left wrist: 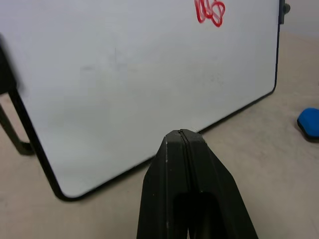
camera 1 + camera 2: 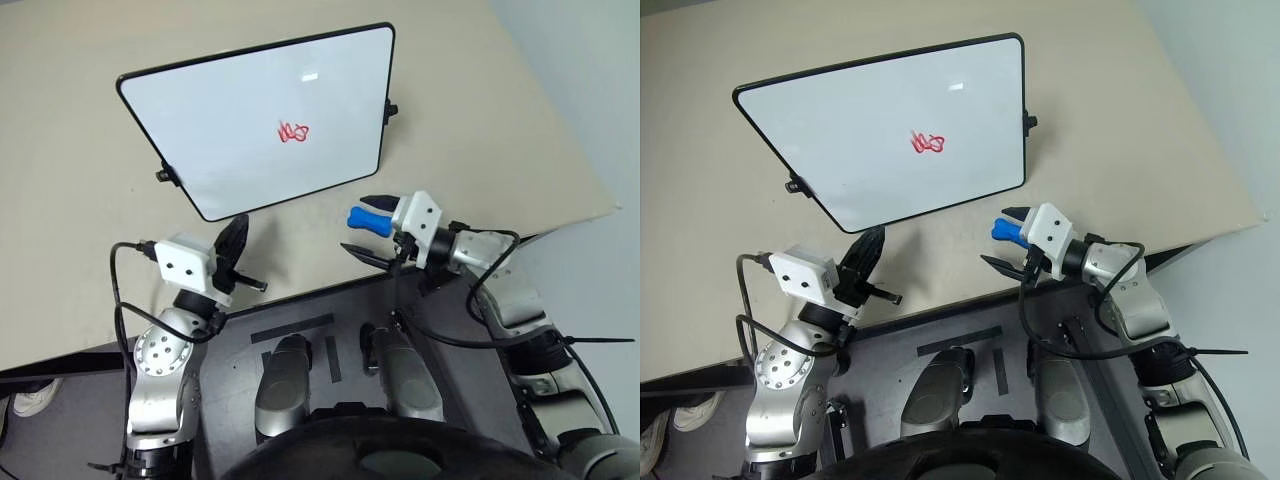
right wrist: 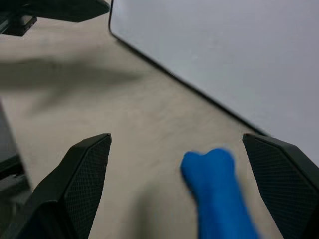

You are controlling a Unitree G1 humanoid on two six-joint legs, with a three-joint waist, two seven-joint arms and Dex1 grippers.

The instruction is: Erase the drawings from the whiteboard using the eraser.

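The eraser [image 3: 217, 191] is a small blue block. It lies on the beige tabletop [image 2: 70, 180], just in front of the whiteboard's near edge, towards the board's right corner. In the right wrist view it sits between the two black fingers [image 3: 82, 174] of the right gripper [image 2: 366, 224], nearer to one finger than the other, and touching neither as far as I can see. Its long axis runs approx. along the direction the gripper points, so the fingers stand on both long sides of it. The right gripper is wide open and holds nothing yet.

The whiteboard [image 2: 230, 130] stands tilted on the tabletop beyond the eraser, w/ black frame and small side knobs. The drawings [image 2: 293, 131], a small red scribble, are about in the middle of the board, up and a bit to the left from the eraser.

The left gripper [image 2: 236, 250] is closed, fingers pressed together, empty, near the board's near left corner. It is well apart from the eraser.

So the right arm is clearly the nearer one. My judgement: next it should centre on the eraser, close on it, then lift it up to the scribble.
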